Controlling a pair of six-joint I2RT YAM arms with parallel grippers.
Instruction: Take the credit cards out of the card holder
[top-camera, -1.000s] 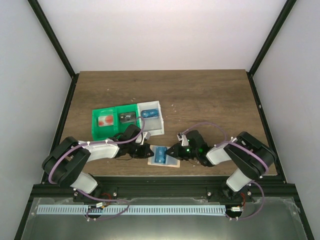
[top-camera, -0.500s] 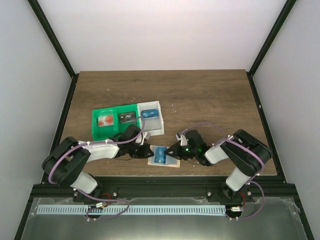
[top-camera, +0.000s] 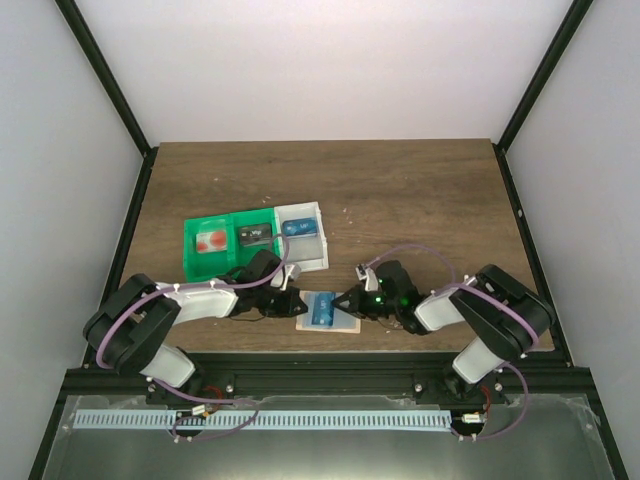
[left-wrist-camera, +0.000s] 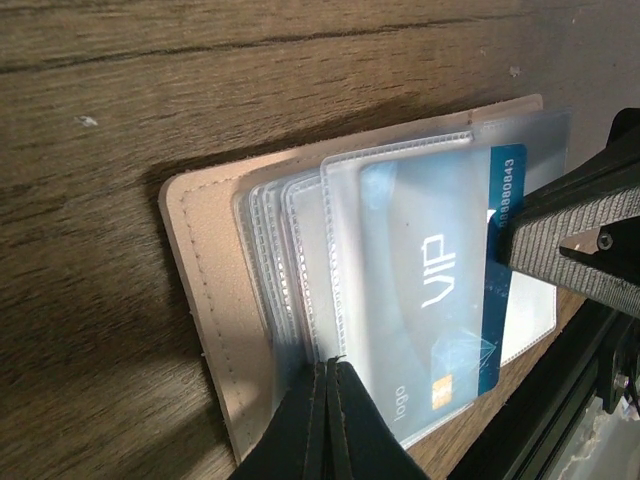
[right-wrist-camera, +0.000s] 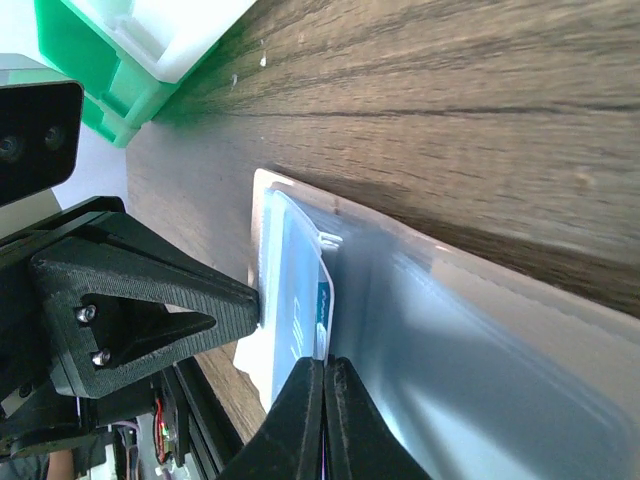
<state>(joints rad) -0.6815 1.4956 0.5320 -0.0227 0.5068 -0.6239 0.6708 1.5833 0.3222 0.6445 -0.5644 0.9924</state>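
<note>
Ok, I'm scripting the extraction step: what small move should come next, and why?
Probably the right claw should draw the blue card straight out of the holder, away from the left claw. Both are shut: the right on the card's exposed end, the left on the holder's sleeves, so it looks anchored.

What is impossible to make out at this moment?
- Blue plastic VIP card: its numbered end, left wrist view, partly under the right tool.
- Green compartment tray: contents too small, top view.
- Tan bifold card holder: whether its other clear sleeves hold cards, left wrist view; overlapping, hazy.
</note>
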